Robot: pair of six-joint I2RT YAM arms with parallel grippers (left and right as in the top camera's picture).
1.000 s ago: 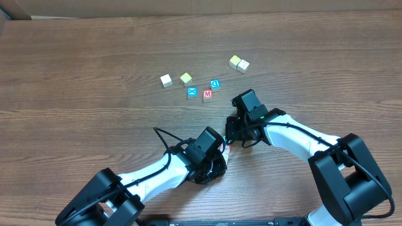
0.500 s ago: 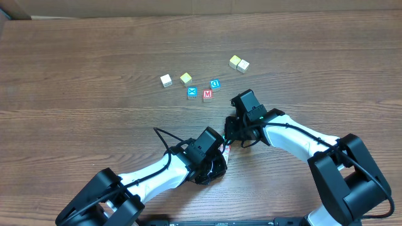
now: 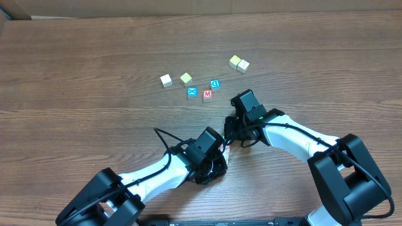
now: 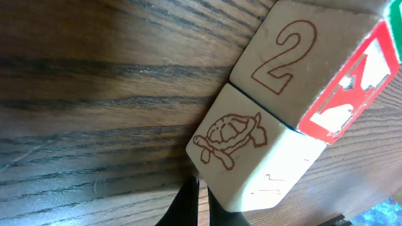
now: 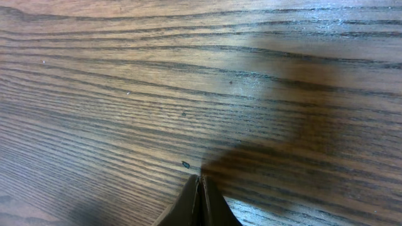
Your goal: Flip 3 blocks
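While poised with jaws together on nothing, left gripper [image 4: 198,186] just beside turtle block [image 4: 233,142] and Y block [image 4: 286,63], right gripper [image 5: 200,183] over table [image 5: 188,75], likely ahead of a flip: open right, straddle one block, tip over.

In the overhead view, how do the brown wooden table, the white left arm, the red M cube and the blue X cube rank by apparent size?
1. Brown wooden table
2. White left arm
3. Red M cube and blue X cube: they look alike in size, so they are not ranked.
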